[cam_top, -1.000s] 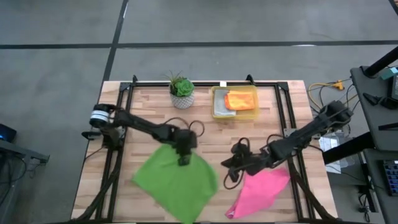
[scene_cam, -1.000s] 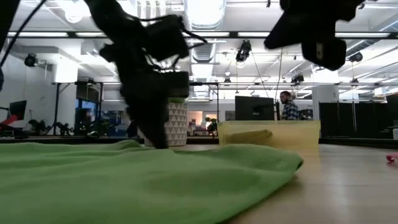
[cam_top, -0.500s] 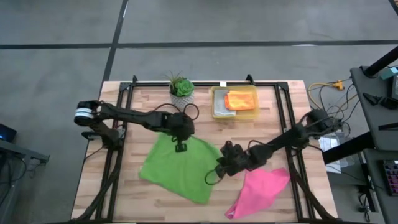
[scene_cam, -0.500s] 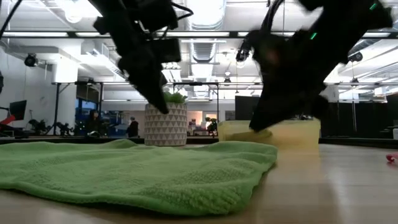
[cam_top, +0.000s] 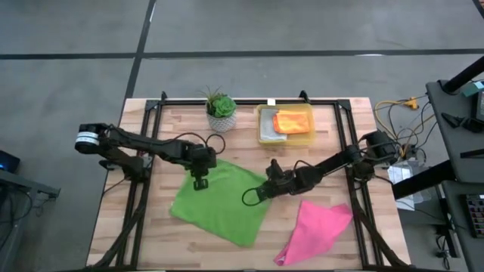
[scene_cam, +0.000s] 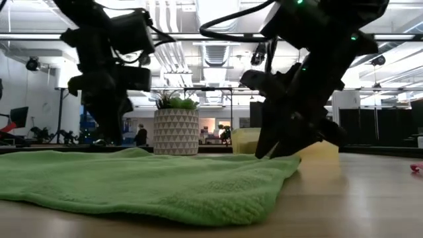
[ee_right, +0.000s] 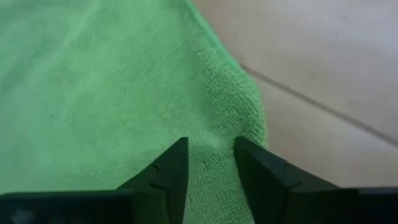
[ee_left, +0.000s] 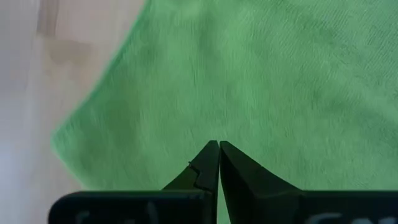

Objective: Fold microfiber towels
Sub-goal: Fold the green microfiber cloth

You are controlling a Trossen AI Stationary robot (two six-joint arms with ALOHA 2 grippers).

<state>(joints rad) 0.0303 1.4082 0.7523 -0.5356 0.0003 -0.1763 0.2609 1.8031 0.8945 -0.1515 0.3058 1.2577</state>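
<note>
My right pincer point(cam_top: 259, 195) has come down to the green towel's point(cam_top: 219, 202) corner, fingers parted, while my left pincer point(cam_top: 200, 182), closed, hovers over the towel's back part, ready to fold.

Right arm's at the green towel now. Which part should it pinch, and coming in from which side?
Pinch the green towel at the corner lying just ahead of the right gripper, whose jaws stand apart. That corner lies flat with bare wood beyond it, so I'd come down from above and close on its edge. The left gripper is shut over the towel's back part.
</note>
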